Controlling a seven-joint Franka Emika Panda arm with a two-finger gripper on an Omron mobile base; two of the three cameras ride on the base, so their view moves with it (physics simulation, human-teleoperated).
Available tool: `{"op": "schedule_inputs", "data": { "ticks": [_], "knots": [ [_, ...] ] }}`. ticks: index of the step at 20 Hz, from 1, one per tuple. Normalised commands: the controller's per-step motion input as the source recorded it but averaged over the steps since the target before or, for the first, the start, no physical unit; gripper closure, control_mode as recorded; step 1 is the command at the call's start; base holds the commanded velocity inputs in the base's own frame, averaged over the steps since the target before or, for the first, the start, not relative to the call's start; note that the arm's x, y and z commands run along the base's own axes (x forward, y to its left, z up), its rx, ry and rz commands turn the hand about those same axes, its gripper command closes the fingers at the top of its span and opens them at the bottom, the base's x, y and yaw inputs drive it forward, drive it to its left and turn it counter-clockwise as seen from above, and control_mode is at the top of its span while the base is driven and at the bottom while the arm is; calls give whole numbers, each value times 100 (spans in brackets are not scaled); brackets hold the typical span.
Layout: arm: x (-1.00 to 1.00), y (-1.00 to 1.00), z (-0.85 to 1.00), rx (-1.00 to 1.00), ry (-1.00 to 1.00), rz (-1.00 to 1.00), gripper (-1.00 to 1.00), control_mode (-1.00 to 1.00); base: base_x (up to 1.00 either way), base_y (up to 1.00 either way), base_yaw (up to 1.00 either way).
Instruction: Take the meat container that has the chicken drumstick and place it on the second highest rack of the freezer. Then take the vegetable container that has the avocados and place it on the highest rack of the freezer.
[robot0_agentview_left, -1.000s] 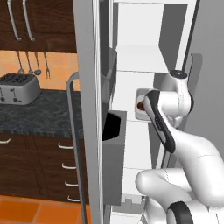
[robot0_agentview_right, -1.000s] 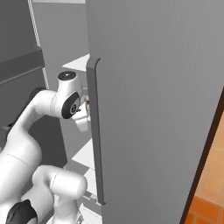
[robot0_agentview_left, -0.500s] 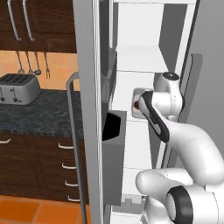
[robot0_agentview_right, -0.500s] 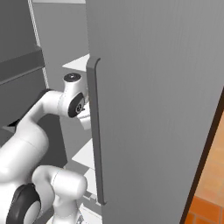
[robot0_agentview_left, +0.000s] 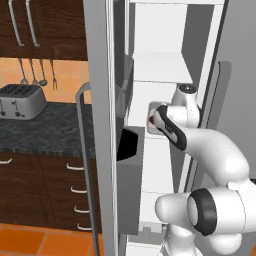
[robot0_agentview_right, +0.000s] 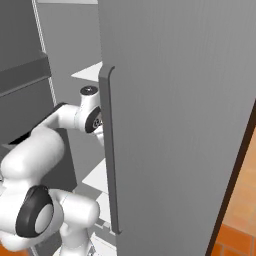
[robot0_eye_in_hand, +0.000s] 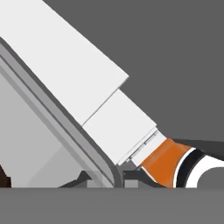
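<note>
The white arm rises from the base, bends at the elbow and reaches forward and left; the gripper (robot0_eye_in_hand: 109, 178) is closed tight.

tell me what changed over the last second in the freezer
The arm has carried the meat container with the chicken drumstick leftward in the left base view, along the freezer shelf. The pincer stays shut on the container's rim. The toaster and freezer door are unchanged.
</note>
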Motion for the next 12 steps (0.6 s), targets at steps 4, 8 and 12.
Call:
{"op": "schedule_inputs", "data": {
  "ticks": [4,8,12],
  "knots": [
    [40,0,-29,0,0,0,100,-100,0,0,0],
    [38,0,-28,0,0,0,100,-100,0,0,0],
    [42,0,-15,0,0,0,100,-100,0,0,0]
  ]
}}
